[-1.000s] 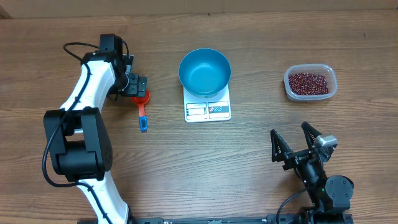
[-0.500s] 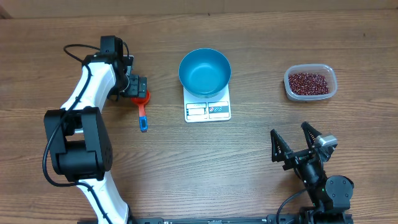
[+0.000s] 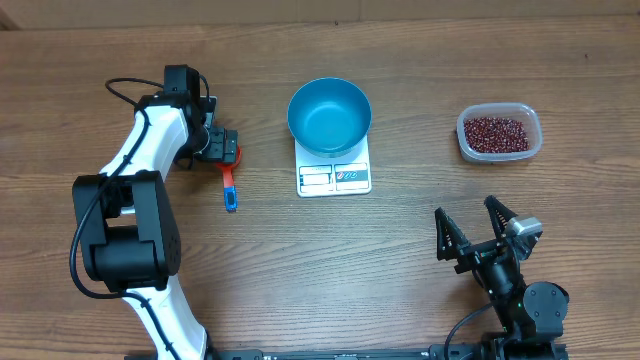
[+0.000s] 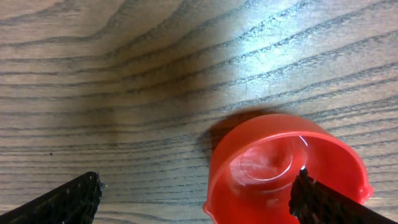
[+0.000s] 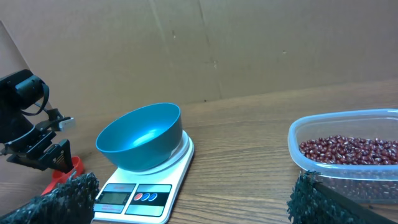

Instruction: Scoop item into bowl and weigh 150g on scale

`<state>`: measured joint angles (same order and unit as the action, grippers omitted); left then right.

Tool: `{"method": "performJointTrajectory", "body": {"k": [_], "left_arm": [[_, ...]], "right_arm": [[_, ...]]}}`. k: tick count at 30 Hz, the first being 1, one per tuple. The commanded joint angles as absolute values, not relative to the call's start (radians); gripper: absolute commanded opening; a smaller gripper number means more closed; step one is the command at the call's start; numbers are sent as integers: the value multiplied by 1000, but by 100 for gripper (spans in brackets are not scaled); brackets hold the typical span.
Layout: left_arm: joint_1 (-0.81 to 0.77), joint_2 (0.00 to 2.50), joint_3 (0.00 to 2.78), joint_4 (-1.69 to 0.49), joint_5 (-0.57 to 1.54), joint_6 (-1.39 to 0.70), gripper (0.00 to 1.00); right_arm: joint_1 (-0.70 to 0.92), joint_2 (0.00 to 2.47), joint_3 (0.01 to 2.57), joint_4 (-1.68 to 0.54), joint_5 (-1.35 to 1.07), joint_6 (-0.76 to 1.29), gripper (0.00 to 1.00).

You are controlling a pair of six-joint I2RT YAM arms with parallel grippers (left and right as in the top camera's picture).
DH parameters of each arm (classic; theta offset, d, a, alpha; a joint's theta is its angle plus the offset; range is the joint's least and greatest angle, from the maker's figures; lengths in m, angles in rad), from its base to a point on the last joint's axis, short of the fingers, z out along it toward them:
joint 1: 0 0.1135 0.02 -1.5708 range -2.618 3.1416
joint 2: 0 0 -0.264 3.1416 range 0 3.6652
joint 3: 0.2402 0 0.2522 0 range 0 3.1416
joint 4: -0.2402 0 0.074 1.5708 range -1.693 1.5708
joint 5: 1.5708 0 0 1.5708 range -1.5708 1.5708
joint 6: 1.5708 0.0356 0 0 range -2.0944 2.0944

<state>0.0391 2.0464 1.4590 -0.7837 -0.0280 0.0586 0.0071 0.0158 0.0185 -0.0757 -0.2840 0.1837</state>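
The blue bowl (image 3: pixel 329 115) stands empty on the white scale (image 3: pixel 334 170) at mid table, and both show in the right wrist view as bowl (image 5: pixel 140 137) and scale (image 5: pixel 144 190). The item, dark red beans (image 3: pixel 497 131), fills a clear container (image 3: pixel 499 152) at the right. A red scoop (image 3: pixel 233 157) with a blue handle lies left of the scale. My left gripper (image 3: pixel 221 143) hangs open just over the scoop's red cup (image 4: pixel 283 165), one fingertip (image 4: pixel 314 202) in front of the cup's right side. Near the front edge my right gripper (image 3: pixel 470 232) stands open and holds nothing.
A brown cardboard wall (image 5: pixel 205 43) backs the table. The container of beans (image 5: pixel 348 150) sits close ahead of my right gripper's right finger. The left arm's white links (image 3: pixel 140 140) stretch along the table's left side.
The left gripper has shifted slightly toward the scoop's red cup. The right arm, bowl, scale and beans have not moved.
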Motion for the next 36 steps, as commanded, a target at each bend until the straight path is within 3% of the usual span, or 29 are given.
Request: {"method": "performJointTrajectory", "body": {"k": [1,36], "left_arm": [[39,2057,1446,-781,-34,56,100],[39,2057,1439,-773,-7,56,98]], "right_arm": [[5,16,13,-73,-282,190,100],[5,16,13,-73,-282,190,100]]}}
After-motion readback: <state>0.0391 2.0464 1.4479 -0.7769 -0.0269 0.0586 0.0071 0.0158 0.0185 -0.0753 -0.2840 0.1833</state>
